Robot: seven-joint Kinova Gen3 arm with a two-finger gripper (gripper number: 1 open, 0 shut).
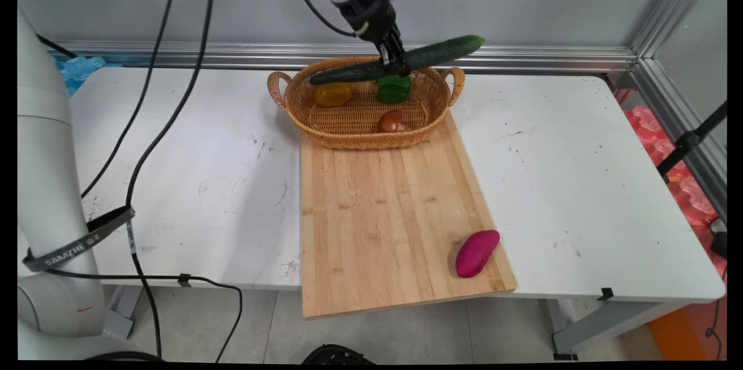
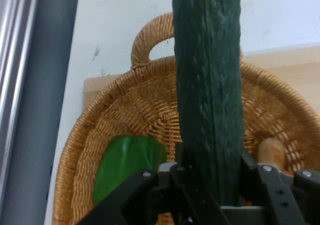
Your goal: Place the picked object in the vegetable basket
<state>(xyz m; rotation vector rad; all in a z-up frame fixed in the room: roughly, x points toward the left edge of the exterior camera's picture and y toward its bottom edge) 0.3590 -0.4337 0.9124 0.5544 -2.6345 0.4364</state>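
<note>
A long dark green cucumber (image 1: 400, 61) hangs tilted in the air over the wicker basket (image 1: 325, 129), with my gripper (image 1: 395, 65) shut on its middle. The hand view shows the cucumber (image 2: 209, 95) running up between the black fingers (image 2: 182, 160), and my gripper (image 2: 212, 177) is above the basket (image 2: 125, 105). Inside the basket lie a green pepper (image 1: 393, 89), a yellow-orange pepper (image 1: 332, 94) and a brown vegetable (image 1: 390, 121). The green pepper (image 2: 127, 165) sits just left of the cucumber in the hand view.
A wooden cutting board (image 1: 383, 213) reaches from the basket to the table's near edge. A purple sweet potato (image 1: 476, 253) lies on its near right corner. Black cables (image 1: 168, 120) hang across the table's left side.
</note>
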